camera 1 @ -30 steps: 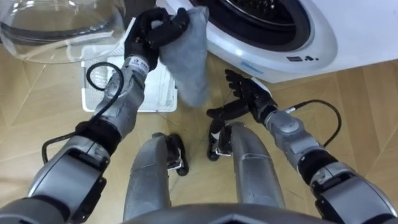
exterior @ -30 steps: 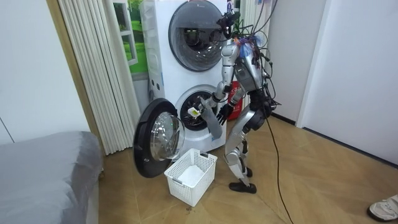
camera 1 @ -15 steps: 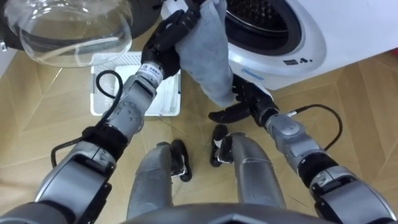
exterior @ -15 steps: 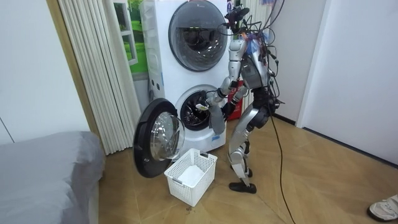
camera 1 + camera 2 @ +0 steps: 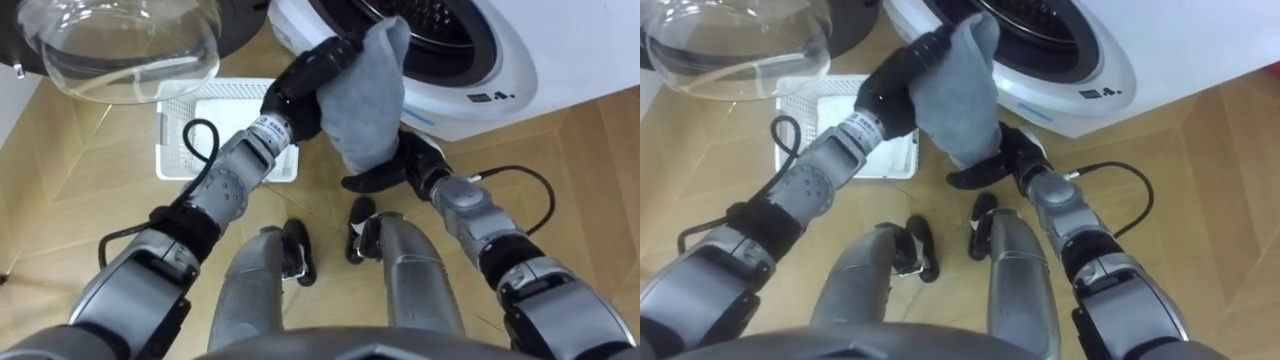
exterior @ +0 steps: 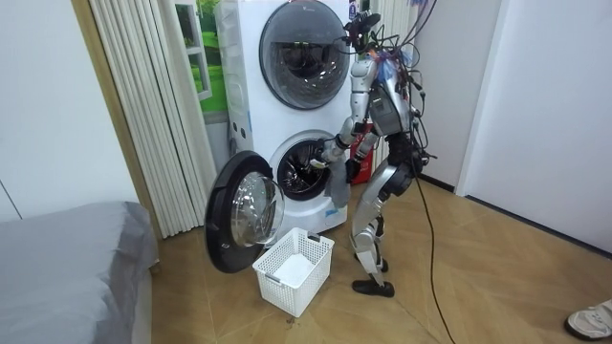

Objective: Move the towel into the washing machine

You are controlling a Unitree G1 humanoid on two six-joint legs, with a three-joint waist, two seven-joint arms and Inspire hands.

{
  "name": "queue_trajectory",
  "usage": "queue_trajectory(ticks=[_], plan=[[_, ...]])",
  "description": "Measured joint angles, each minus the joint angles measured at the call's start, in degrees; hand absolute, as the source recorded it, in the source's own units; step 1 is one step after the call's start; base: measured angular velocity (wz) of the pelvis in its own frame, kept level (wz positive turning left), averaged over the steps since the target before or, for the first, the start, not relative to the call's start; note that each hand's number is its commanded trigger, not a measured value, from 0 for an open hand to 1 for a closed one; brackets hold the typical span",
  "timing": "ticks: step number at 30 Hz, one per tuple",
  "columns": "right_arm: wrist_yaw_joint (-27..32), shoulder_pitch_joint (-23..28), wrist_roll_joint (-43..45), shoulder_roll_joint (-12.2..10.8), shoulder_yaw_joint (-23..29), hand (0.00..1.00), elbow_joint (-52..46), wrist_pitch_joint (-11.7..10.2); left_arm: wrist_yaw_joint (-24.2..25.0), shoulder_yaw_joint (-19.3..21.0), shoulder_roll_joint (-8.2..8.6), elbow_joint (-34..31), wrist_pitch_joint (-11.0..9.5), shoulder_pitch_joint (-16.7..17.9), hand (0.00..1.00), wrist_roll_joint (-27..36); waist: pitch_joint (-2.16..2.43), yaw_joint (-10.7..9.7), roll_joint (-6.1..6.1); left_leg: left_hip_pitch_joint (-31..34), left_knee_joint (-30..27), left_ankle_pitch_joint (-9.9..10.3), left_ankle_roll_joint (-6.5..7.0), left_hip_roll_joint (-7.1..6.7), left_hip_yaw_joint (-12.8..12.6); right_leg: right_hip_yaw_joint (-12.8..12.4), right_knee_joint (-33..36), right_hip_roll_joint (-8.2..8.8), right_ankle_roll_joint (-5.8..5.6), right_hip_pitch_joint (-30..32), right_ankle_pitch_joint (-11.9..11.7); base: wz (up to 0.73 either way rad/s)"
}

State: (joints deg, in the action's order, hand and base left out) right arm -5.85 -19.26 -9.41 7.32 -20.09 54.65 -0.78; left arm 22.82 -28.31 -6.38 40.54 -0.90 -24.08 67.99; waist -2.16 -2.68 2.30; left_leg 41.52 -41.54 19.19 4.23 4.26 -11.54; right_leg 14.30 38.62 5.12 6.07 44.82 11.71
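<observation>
Before the washing machine [image 5: 505, 55], the towel [image 5: 370, 105] hangs gripped by the left hand [image 5: 305, 85].

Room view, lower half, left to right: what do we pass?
grey bed → open washer door → white basket → towel → person's shoe

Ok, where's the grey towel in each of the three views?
Left eye view: towel upper centre, gripped by the left hand, at the washer opening.
Right eye view: towel upper centre.
Room view: towel centre, hanging before the lower washer.
Shared landmark: white basket on the floor.
</observation>
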Motion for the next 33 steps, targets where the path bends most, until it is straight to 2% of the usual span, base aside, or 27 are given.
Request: queue_trajectory(ticks=[1,2,3,5,10,13,20,27,28,29,33], plan=[[0.1,0.0,0.1,0.1,0.0,0.0,0.0,0.3,0.3,-0.1,-0.19,0.0,0.2,0.1,1.0,0.0,-0.06,0.0,0.11,0.0,0.1,0.0,-0.01,0.0,0.0,0.0,-0.1,-0.03,0.0,0.0,0.0,0.0],[0.3,0.0,0.5,0.3,0.0,0.56,0.0,0.7,0.4,-0.1,-0.25,0.0,0.6,0.3,1.0,-0.1,-0.16,0.1,0.28,0.0,0.2,0.0,-0.01,0.0,0.0,0.0,-0.3,-0.04,-0.01,0.0,0.0,0.0],[0.3,0.0,0.8,0.4,0.1,1.0,0.0,0.9,0.4,-0.1,-0.23,0.0,0.6,0.4,1.0,-0.2,-0.23,0.1,0.46,0.0,0.2,0.0,-0.01,0.01,0.0,0.1,-0.4,-0.09,-0.01,-0.1,0.0,0.0],[0.7,0.1,2.6,0.7,0.1,1.0,0.0,1.3,1.7,0.1,-0.16,0.8,0.8,1.6,1.0,-0.4,-0.55,0.2,1.24,-0.1,0.8,-0.1,0.03,-0.1,0.1,0.2,-1.0,-0.09,-0.08,-0.3,-0.1,0.0],[0.6,1.7,6.5,1.1,0.0,1.0,-1.4,3.5,3.9,0.7,-0.41,1.5,2.3,5.0,1.0,-3.1,-0.51,1.7,1.37,-0.1,1.7,-0.2,-0.09,-0.44,-0.1,0.2,-0.9,0.18,0.04,0.3,0.2,0.02],[0.2,2.5,6.7,1.3,0.0,1.0,-2.0,3.6,4.6,0.8,-0.31,1.1,3.0,6.2,1.0,-2.2,-0.47,1.7,1.42,-0.2,2.2,-0.5,-0.05,-1.02,0.0,0.2,-0.8,0.69,-0.16,0.6,0.5,0.06],[1.1,2.4,6.4,0.9,-1.0,1.0,-2.7,3.3,5.0,0.6,-0.09,1.2,2.8,6.2,1.0,3.3,-0.35,1.5,1.46,-0.1,2.1,-0.5,-0.02,-1.1,0.0,0.2,-0.7,0.77,-0.17,0.6,0.5,0.0],[1.4,2.4,6.4,1.2,-1.0,1.0,-2.7,3.4,5.1,0.8,-0.07,1.2,2.8,6.2,1.0,3.4,-0.32,1.4,1.46,-0.3,2.0,-0.8,0.09,-1.07,0.0,0.2,-0.7,0.79,-0.29,0.2,0.3,0.0],[1.4,2.4,6.4,1.2,-1.0,1.0,-2.7,3.4,5.1,0.9,-0.07,1.2,2.8,6.2,0.57,3.5,-0.31,1.4,1.46,-0.3,2.0,-0.8,0.13,-1.07,0.0,0.1,-0.7,0.79,-0.29,0.2,0.2,0.0],[1.4,2.4,6.3,1.2,-1.0,1.0,-2.7,3.4,5.1,1.1,-0.07,1.2,2.9,6.2,0.0,3.7,-0.31,1.4,1.46,-0.3,2.0,-0.9,0.14,-1.08,0.0,0.1,-0.7,0.81,-0.29,0.2,0.2,0.0],[1.6,2.4,6.2,1.3,-1.1,1.0,-2.7,3.3,5.1,1.5,-0.16,1.5,2.9,6.5,0.0,5.5,-0.28,1.5,1.4,-0.4,2.0,-1.1,0.11,-1.08,0.1,0.4,-0.8,0.89,-0.18,-0.1,0.1,0.02]])
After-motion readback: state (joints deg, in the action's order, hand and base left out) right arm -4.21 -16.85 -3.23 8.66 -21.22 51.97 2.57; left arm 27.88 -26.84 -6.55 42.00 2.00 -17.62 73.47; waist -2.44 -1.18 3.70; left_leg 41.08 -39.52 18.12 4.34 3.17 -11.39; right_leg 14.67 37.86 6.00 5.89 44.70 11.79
